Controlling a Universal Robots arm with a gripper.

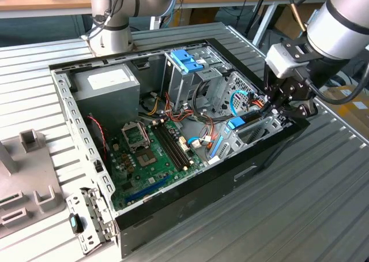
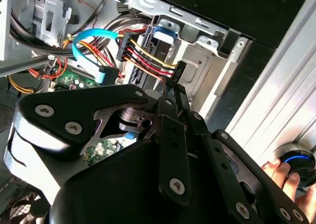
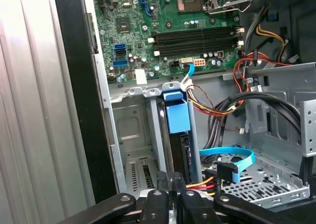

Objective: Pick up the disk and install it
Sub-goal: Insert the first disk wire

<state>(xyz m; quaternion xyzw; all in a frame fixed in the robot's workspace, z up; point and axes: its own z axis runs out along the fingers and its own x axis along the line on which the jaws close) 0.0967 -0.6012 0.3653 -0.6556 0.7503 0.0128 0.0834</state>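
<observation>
Reaching into the open computer case point(image 1: 173, 198) at the exterior view's right end, the gripper point(image 1: 281, 103) hangs just over the low drive bay, where the disk point(image 1: 237, 123) shows as a blue-framed edge standing in its slot. By my judgement the pick-up is done and the install step is in hand, with the disk seated or close to it; whether it is fully home cannot be told.

In the second wrist view, the gripper point(image 2: 170, 88) has its 2 fingers drawn together, close by a bundle of red, yellow and black wires point(image 2: 148, 56), and the disk's edge is most likely held between them. A person's hand point(image 2: 286, 177) rests on a round knob outside the case.

In the first wrist view, the disk point(image 3: 177, 116) stands on edge in the bay; its label side is hidden.
</observation>
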